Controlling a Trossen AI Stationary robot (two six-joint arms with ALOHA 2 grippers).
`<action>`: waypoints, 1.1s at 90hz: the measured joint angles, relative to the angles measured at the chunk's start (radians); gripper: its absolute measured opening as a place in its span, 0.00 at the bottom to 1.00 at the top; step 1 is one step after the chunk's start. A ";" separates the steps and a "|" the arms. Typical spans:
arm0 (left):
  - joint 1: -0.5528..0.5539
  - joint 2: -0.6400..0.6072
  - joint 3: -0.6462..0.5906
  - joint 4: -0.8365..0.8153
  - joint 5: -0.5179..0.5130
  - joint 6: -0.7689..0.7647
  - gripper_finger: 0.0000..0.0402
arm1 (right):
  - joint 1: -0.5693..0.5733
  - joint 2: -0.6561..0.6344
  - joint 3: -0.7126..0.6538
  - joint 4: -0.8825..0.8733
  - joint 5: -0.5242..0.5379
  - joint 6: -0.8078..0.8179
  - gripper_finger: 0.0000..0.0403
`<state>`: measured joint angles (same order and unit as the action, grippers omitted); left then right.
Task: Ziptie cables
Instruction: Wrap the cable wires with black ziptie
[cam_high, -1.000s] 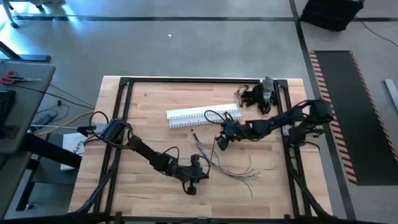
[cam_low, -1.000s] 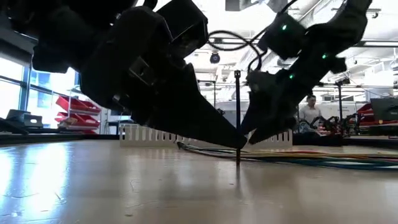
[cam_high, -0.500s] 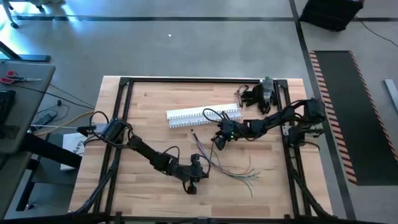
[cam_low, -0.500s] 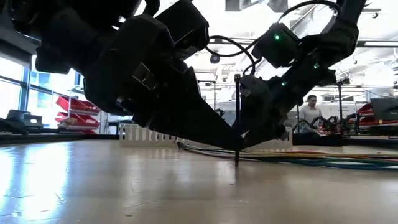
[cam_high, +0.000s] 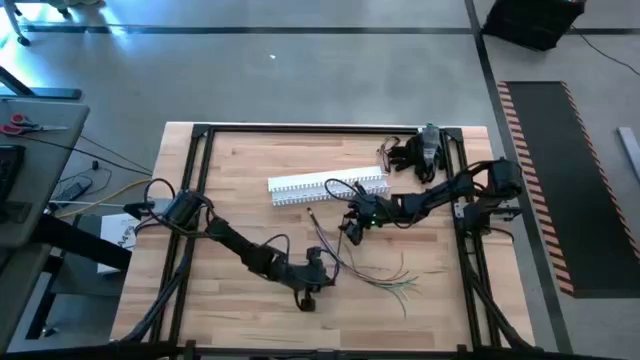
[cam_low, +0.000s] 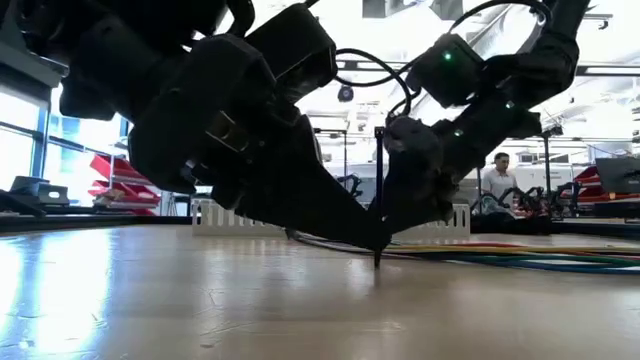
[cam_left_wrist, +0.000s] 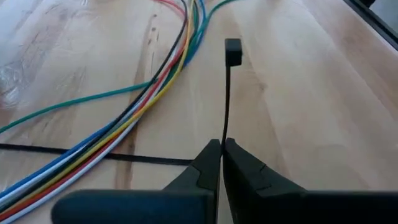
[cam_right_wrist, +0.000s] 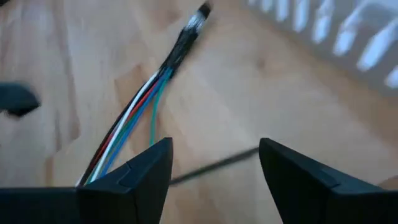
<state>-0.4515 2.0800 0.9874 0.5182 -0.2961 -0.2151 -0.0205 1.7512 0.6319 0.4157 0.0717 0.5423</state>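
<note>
Wooden table (cam_high: 240, 170), framed by dark rails; it carries all the items below. White slotted cable channel (cam_high: 325, 186): lies lengthwise across the far half of the table, right beside the work. Left arm: reaches in from the left edge, its left gripper (cam_high: 318, 270) low over the near middle of the table; in its wrist view the left gripper (cam_left_wrist: 221, 149) has its fingertips pressed together on the head end of a black zip tie (cam_left_wrist: 227, 93), which stands up from the pinch with its square head at the top. Right arm: reaches in from the right rail, its right gripper (cam_high: 350, 226) hanging just short of the channel and over the bound end of the bundle; its wrist view shows the right gripper (cam_right_wrist: 214, 163) with fingers spread wide and the zip tie's tail between them, not yet gripped. Cables (cam_high: 385, 273): a loose bunch of thin coloured wires, gathered at a dark sleeved end near the right gripper and fanning out toward the near right of the table. Governing relation: the bundle's long axis runs from the right gripper down past the left gripper, the zip tie passing under it crosswise, with its head end standing just beside it; the left gripper is nearer the tie, the right gripper nearer the gathered end, so the open claw likely must take the tie's tail.
</note>
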 joint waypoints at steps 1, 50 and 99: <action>0.000 0.000 0.000 0.000 0.000 0.000 0.00 | -0.001 0.000 0.000 0.001 0.000 0.001 0.56; 0.000 -0.001 0.000 -0.004 0.003 0.002 0.00 | -0.027 0.106 0.002 0.150 -0.094 0.055 0.56; 0.001 -0.001 0.000 -0.007 -0.022 -0.002 0.00 | 0.021 0.108 0.000 0.190 -0.238 -0.022 0.55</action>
<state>-0.4507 2.0792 0.9878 0.5115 -0.3176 -0.2169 0.0005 1.8591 0.6321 0.6052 -0.1667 0.5205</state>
